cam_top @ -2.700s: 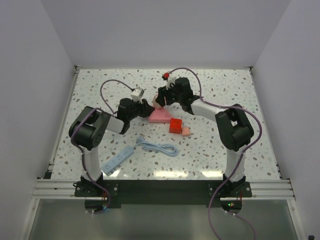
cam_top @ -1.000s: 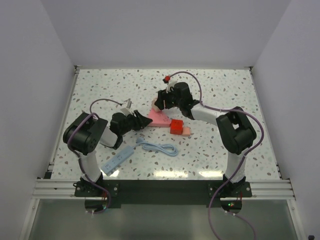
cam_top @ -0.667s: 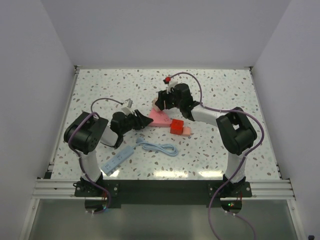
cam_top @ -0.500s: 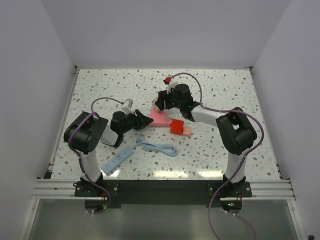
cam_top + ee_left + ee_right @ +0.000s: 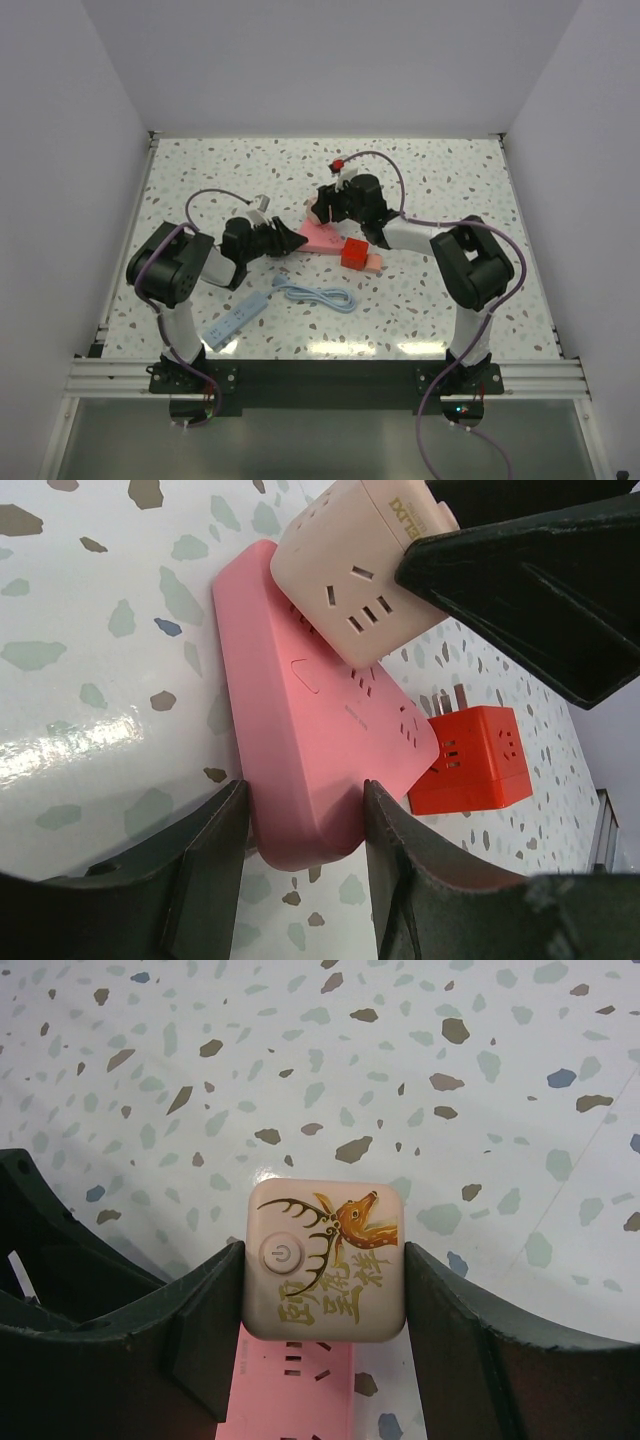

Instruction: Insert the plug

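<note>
Over the last 3 seconds the left gripper (image 5: 303,792) has relocated to the near end of the pink power strip (image 5: 320,720) and now clamps it, bracing it. The right gripper (image 5: 322,1256) stays closed on the plug (image 5: 326,1265), positioned at the strip's far end. Prong engagement is hidden, so treat insertion as unfinished.

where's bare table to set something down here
Bare: far table behind left gripper and right gripper, and near right beyond the red cube. Crowded: the centre around the pink strip; near left holds the blue cable and white strip.
</note>
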Robot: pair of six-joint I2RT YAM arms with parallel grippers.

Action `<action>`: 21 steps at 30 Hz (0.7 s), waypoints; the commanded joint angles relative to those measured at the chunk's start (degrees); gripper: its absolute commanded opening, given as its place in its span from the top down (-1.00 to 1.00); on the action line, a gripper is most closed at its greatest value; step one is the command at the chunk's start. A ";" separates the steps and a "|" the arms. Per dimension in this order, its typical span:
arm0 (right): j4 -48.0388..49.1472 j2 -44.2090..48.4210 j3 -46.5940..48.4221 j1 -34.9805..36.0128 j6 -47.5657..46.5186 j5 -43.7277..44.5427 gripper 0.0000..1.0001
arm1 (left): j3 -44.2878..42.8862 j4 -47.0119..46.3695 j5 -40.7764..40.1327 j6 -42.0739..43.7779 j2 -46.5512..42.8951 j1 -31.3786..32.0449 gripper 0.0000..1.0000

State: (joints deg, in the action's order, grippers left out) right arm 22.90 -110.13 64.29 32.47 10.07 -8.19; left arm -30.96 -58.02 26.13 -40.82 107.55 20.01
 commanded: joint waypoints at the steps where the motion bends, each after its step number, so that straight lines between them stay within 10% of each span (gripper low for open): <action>1: -14.99 -3.96 -6.72 3.47 1.09 -0.52 0.97 | -0.42 7.21 7.18 8.56 0.74 1.08 1.00; 21: -12.79 -6.24 -13.66 10.68 6.81 6.87 1.00 | -2.09 10.03 11.40 12.08 1.70 -1.47 1.00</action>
State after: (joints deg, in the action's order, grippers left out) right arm 31.05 -108.14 56.73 38.26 11.62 5.63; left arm -32.91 -53.91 33.76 -36.73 107.55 17.52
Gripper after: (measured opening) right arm 0.622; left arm 0.507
